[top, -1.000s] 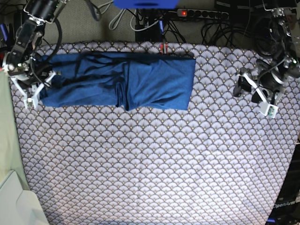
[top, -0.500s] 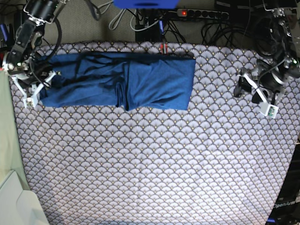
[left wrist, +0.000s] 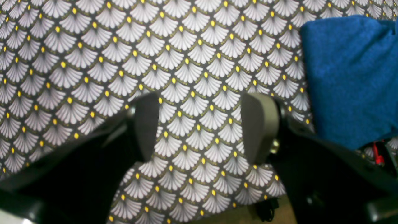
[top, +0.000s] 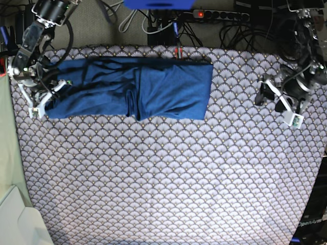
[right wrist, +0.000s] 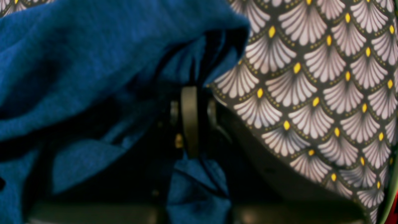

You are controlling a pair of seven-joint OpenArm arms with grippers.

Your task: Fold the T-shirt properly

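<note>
The T-shirt is a plain medium-blue knit with no print, folded into a long band that lies across the far part of the bench, which wears a cloth of pale fan-shaped scales with yellow dots. In the base view the band runs from near the bench's left edge to a little past the middle. Its left half is rumpled, with dark creases and a bunched seam near the centre; its right half is smoother and ends in a fairly straight edge.

At the left end of the band in the base view sits the right claw, right at the cloth's lower corner. The right wrist view shows this claw pressed together, with blue fabric gathered over and around its fingers and a fold of the T-shirt draped above them; it is pinching the shirt's edge. Patterned bench cloth shows to the right of the pinch.

On the right side of the base view, the left claw hangs well apart from the shirt, above bare patterned cloth. In the left wrist view this claw is spread, its two grey pads apart with only the scale pattern between them. A corner of the T-shirt lies off to the upper right, clear of it.
</note>
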